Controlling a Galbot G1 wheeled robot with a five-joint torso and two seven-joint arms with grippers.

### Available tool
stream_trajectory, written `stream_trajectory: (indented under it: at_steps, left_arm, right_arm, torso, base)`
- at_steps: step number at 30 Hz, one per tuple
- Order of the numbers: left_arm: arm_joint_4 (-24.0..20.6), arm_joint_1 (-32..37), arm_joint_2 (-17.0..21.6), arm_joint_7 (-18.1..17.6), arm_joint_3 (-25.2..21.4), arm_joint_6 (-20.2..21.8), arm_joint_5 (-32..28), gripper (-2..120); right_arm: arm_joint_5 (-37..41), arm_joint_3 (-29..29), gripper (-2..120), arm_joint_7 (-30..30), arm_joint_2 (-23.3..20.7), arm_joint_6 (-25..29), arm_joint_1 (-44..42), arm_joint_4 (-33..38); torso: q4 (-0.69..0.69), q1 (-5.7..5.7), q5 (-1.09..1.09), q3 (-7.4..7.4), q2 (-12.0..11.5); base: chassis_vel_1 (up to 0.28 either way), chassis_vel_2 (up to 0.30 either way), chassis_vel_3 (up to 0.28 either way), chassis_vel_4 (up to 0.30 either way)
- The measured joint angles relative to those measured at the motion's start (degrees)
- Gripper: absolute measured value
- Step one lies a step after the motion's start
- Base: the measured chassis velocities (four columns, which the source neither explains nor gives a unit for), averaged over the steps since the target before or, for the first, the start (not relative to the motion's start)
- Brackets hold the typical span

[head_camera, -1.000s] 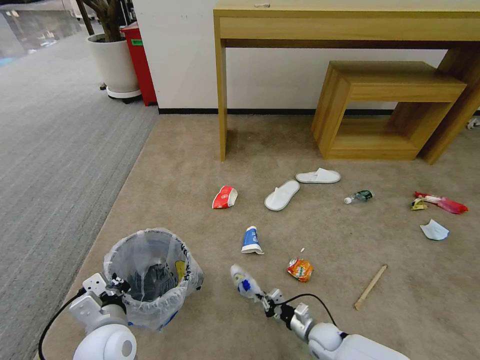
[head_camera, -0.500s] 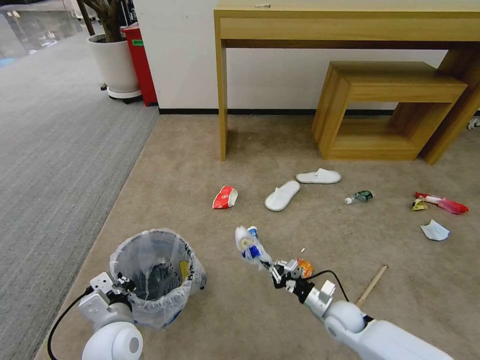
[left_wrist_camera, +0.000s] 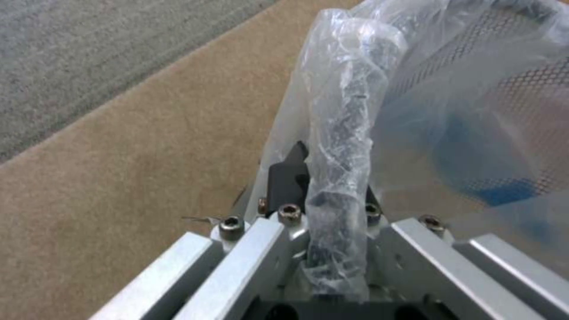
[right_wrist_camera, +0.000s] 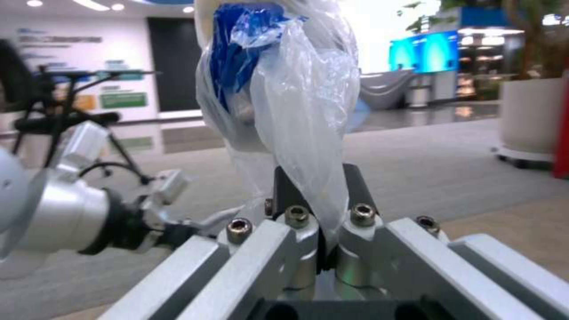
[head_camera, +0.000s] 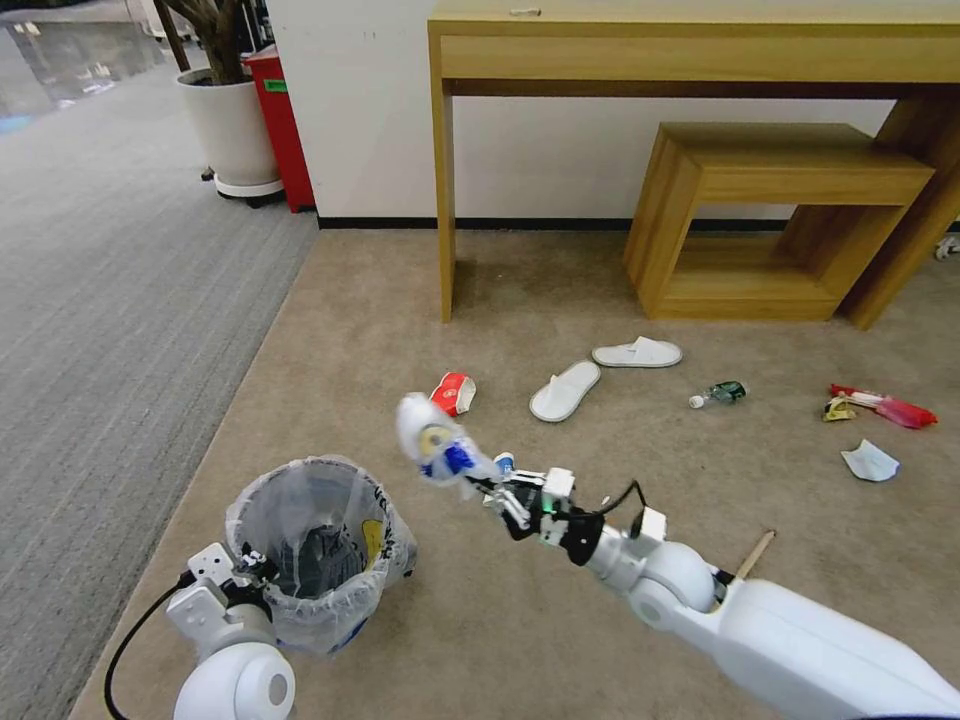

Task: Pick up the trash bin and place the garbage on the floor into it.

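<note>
The trash bin (head_camera: 312, 540), black with a clear bag over its rim, hangs at lower left, and my left gripper (head_camera: 257, 563) is shut on its near rim. The left wrist view shows the bagged rim (left_wrist_camera: 341, 178) pinched in that gripper (left_wrist_camera: 329, 180). My right gripper (head_camera: 497, 490) is shut on a clear plastic bundle with blue and white inside (head_camera: 435, 447), held in the air up and right of the bin; it is close up in the right wrist view (right_wrist_camera: 278, 89). On the floor (head_camera: 420, 300) lie a red-white cup (head_camera: 452, 393), slippers (head_camera: 564, 390), a bottle (head_camera: 720, 393), wrappers (head_camera: 885, 406), white paper (head_camera: 868, 460) and a stick (head_camera: 756, 553).
A wooden desk (head_camera: 690, 50) and a low wooden stool (head_camera: 790, 190) stand against the far wall. A white planter (head_camera: 230, 125) and a red box (head_camera: 278, 125) sit at the back left. Grey striped carpet (head_camera: 100, 300) runs along the left.
My right arm has lifted the plastic bundle off the floor and carried it up and left toward the bin. The bin in my left gripper has shifted slightly right.
</note>
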Motion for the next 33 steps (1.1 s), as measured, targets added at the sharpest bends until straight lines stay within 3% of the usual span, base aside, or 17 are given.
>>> stream_trajectory:
  at_steps: [5, 16, 28, 33]
  left_arm:
    - [-2.74, 0.56, -0.3, -0.13, 0.1, 1.57, -1.75, 0]
    - [-7.27, 1.11, 1.0, -1.99, -2.13, 3.34, -5.79, 0]
    - [-9.77, 2.7, 0.86, -2.03, -0.58, 4.06, -5.45, 0]
    - [-11.49, 4.15, 0.43, -1.76, -0.85, 4.06, -4.68, 0]
  right_arm:
    - [-0.65, -5.18, 0, 0.09, 1.32, -0.08, 2.91, -2.42]
    - [-1.9, -5.95, 0, 0.12, 1.66, 0.25, 2.43, -4.09]
    - [-2.36, -7.8, 0, 1.26, 2.34, 0.09, 3.57, -4.51]
    - [-1.39, -12.71, 0, 1.51, 4.64, 0.03, 7.39, -5.73]
  torso:
    - [-0.01, 0.0, -0.02, 0.01, -0.01]
    - [-0.01, 0.0, 0.03, 0.0, -0.01]
    - [-0.01, 0.0, 0.02, -0.01, -0.01]
    - [0.0, 0.0, 0.02, -0.01, -0.01]
  base:
    - [0.0, 0.0, 0.0, 0.0]
    - [0.0, 0.0, 0.0, 0.0]
    - [0.0, 0.0, 0.0, 0.0]
    - [0.0, 0.0, 0.0, 0.0]
